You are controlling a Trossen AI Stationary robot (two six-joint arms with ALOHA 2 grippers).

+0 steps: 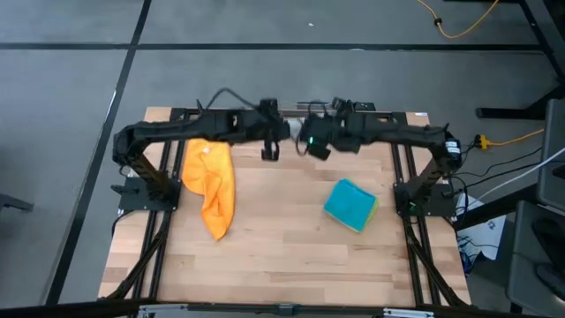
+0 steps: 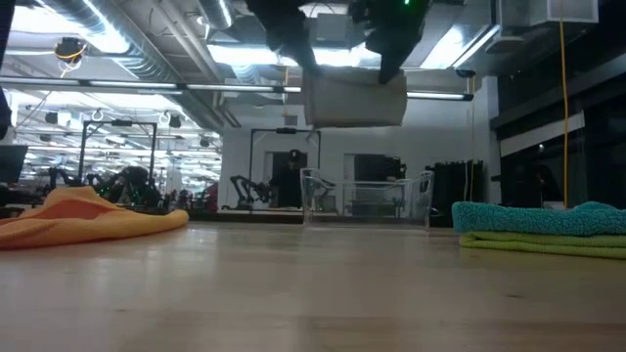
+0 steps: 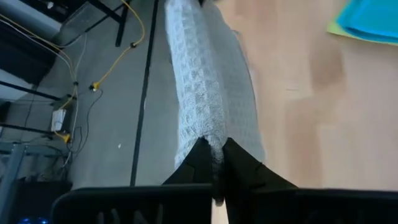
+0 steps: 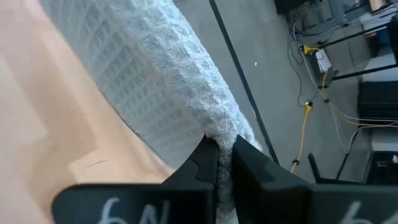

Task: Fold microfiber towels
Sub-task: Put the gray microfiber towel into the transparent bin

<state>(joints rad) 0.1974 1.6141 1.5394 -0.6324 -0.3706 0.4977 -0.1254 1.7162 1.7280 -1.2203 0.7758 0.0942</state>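
Above the table's far edge, the left gripper (image 3: 216, 163) and right gripper (image 4: 224, 155) each pinch a corner of the grey towel (image 2: 354, 98); the low view shows it hanging clear of the table (image 1: 282, 238). Orange towel (image 1: 212, 185) lies left, teal towel (image 1: 350, 203) stacked on the green one (image 2: 538, 244) right, bare wood between.

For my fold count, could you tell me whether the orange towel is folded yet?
Not folded: the orange towel lies crumpled on the table, unlike the neat teal towel.

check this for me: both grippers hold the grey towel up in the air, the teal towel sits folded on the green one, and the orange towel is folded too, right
Not quite: the orange towel is not folded; the high view shows it lying crumpled. The rest holds: the left gripper and right gripper hold the grey towel up, and the teal towel sits folded on the green one.
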